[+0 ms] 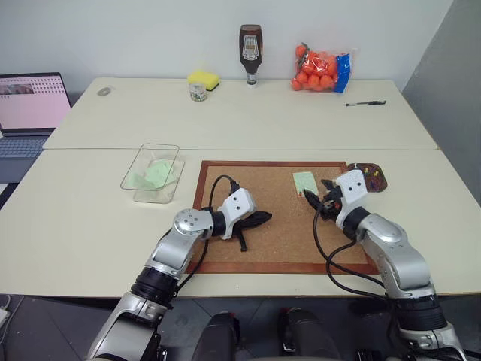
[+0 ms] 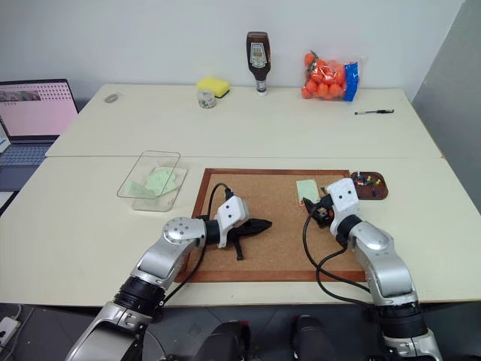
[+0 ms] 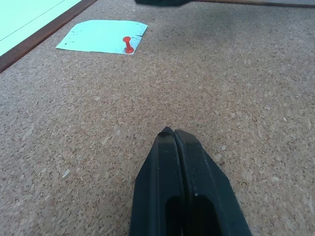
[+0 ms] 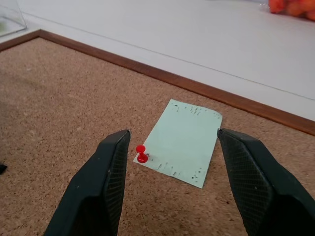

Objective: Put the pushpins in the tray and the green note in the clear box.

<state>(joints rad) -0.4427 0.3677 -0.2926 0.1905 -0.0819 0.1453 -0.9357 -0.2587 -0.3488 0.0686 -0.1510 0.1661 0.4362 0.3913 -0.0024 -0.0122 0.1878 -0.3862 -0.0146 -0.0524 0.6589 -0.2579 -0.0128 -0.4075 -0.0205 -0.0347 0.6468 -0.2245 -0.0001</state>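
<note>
A pale green note (image 4: 179,142) lies on the corkboard (image 1: 278,203) near its far right corner, held by one red pushpin (image 4: 141,153) at its corner. My right gripper (image 1: 311,198) hovers just in front of the note, open, its fingers either side of the note and pin. The left gripper (image 1: 264,218) rests shut and empty over the middle of the cork, pointing toward the note (image 3: 102,36). Just off the board's right end sits the brown tray (image 1: 380,187), holding several pushpins (image 1: 368,174). The clear box (image 1: 140,167) stands left of the board with green paper (image 1: 159,174) inside.
Along the far table stand a small glass jar (image 1: 198,91), a yellow sponge (image 1: 204,78), a dark sauce bottle (image 1: 251,55), a bag of orange fruit (image 1: 322,70) and a pen (image 1: 366,103). A laptop (image 1: 30,105) sits at the far left.
</note>
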